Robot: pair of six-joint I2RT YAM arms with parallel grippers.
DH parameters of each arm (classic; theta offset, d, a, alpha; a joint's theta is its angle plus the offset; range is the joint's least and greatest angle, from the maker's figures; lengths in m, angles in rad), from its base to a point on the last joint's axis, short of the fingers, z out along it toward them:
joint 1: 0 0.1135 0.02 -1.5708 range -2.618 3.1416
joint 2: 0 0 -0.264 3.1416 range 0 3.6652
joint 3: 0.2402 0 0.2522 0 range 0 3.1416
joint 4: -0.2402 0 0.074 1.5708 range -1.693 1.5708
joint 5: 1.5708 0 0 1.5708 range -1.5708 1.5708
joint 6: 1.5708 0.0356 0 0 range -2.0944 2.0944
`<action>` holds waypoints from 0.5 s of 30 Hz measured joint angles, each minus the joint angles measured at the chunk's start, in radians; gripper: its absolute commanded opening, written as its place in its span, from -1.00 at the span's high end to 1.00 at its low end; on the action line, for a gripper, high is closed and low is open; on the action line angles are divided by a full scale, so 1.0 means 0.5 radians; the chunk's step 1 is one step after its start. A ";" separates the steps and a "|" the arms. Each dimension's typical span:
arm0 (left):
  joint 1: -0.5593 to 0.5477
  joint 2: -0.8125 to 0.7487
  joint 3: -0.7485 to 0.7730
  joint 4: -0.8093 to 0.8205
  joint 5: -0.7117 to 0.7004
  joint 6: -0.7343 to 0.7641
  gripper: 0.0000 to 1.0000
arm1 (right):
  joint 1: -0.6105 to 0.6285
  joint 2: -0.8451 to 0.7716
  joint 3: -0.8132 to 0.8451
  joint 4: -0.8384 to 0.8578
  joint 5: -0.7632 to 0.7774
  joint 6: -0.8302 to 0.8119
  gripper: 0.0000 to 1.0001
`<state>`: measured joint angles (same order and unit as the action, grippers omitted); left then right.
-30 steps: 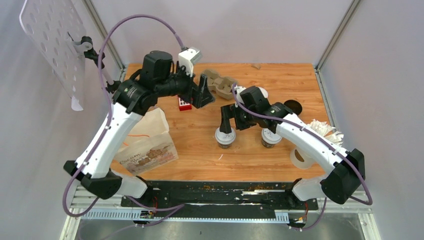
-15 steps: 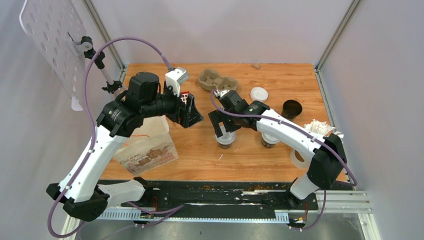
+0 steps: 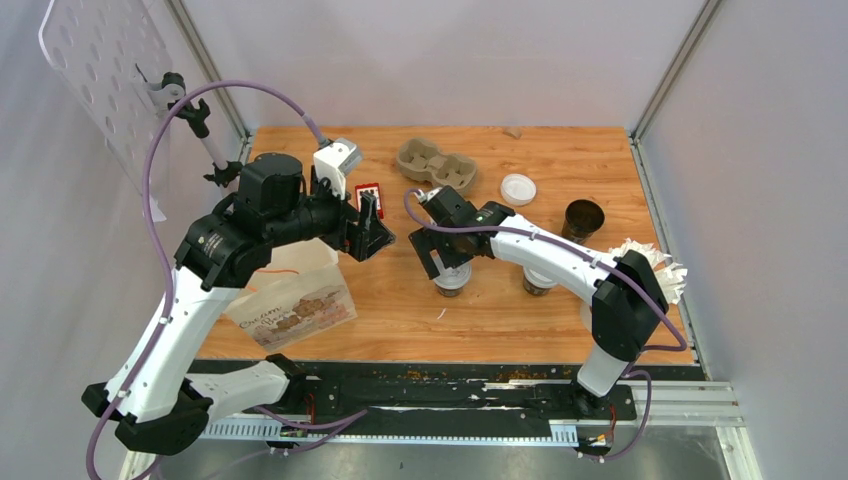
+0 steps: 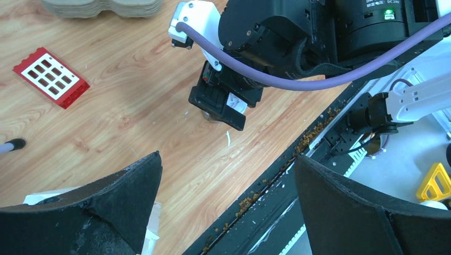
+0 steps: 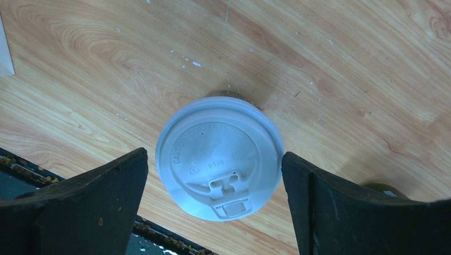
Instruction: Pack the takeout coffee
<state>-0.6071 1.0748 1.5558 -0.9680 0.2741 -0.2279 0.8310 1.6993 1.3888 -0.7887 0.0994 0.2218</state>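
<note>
STEP: reaching for a takeout coffee [image 5: 218,167] | RIGHT: right end effector [image 5: 214,156] spread, straddling the lidded cup from above, fingers clear of it | CUP: upright on the bench [image 3: 600,160], on the arms' side of the pulp tray [image 3: 435,165] | LEFT: left end effector [image 4: 226,159] spread, empty, left of the tray | NEXT: probably lower, then close on the cup wall

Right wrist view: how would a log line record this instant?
right gripper: open above lidded cup | left gripper: open, empty | lidded cup: upright, not grasped
</note>
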 measured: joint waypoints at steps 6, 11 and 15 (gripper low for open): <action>0.000 -0.002 0.001 -0.004 -0.054 0.014 -1.00 | 0.010 0.005 0.000 0.000 0.017 -0.008 -0.70; 0.000 -0.014 0.000 -0.005 -0.095 0.017 -1.00 | 0.010 0.005 -0.002 0.001 0.041 -0.008 -0.62; 0.000 -0.022 0.000 -0.007 -0.108 0.020 -1.00 | 0.011 0.005 -0.002 0.001 0.054 -0.008 -0.60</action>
<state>-0.6071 1.0637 1.5558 -0.9714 0.2199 -0.2180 0.8368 1.7016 1.3876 -0.7883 0.1265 0.2176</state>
